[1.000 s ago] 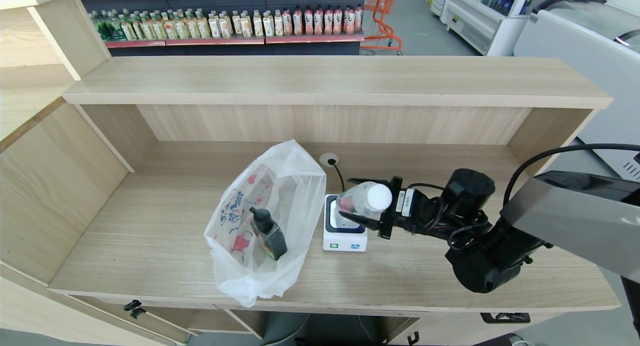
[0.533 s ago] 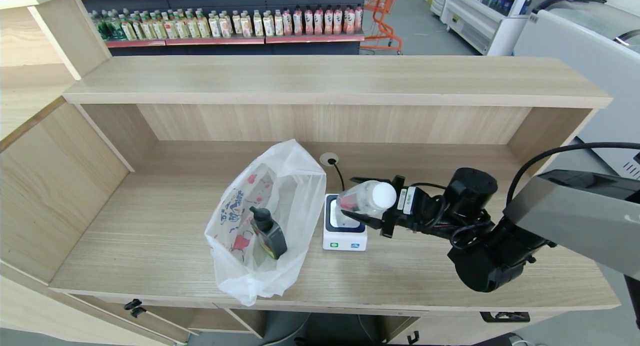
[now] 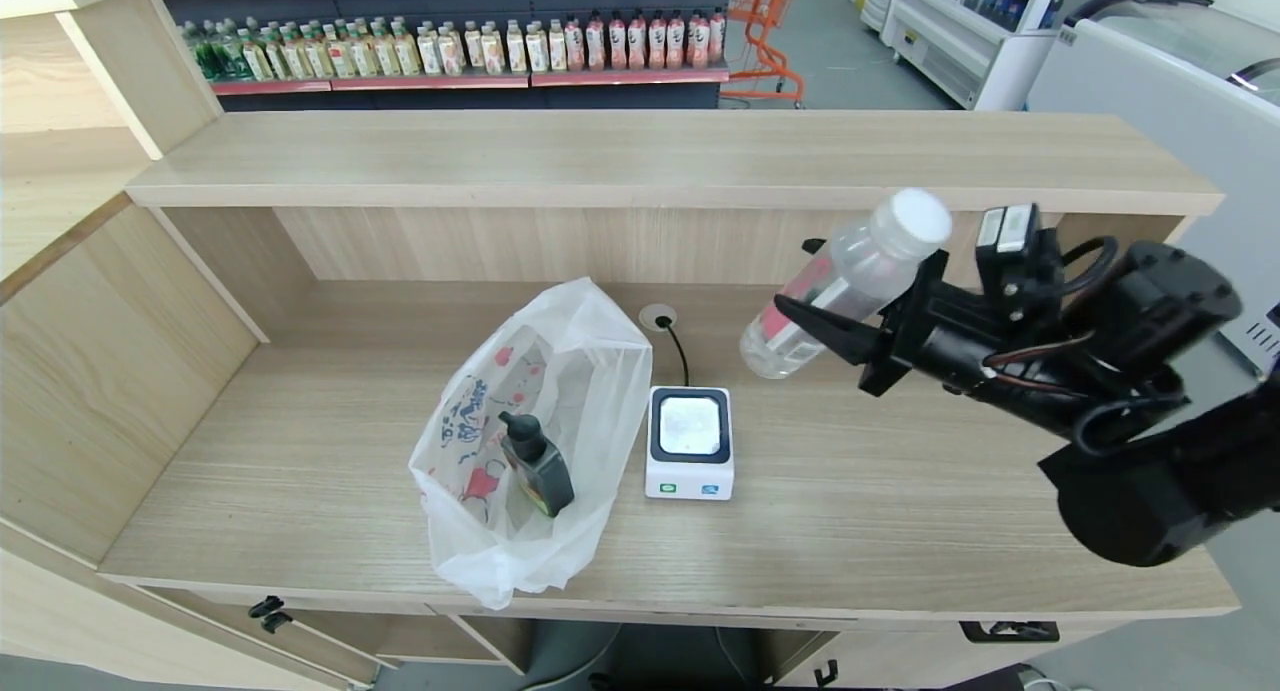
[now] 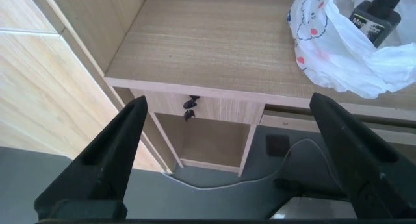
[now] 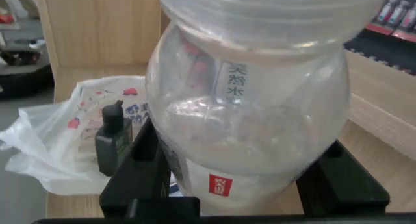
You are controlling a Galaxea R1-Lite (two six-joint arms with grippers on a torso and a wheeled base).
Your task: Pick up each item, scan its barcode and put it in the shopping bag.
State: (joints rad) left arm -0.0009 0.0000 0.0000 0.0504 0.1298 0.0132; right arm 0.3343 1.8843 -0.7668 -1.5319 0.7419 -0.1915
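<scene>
Right gripper (image 3: 800,276) clamped on clear water bottle (image 3: 868,256), held tilted in the air right of scanner (image 3: 688,441), well apart from shopping bag (image 3: 590,371). Dark pump bottle (image 3: 537,463) already bagged. Scan possibly done, can't confirm. Bagging remains. Left gripper (image 4: 227,106) wide open, empty.

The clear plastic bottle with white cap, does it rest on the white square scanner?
No, the right gripper holds the bottle in the air, off the scanner.

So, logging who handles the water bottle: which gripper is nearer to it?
Right. The right gripper is shut on the water bottle; the left gripper hangs open off the counter's front edge, beyond the shopping bag.
</scene>
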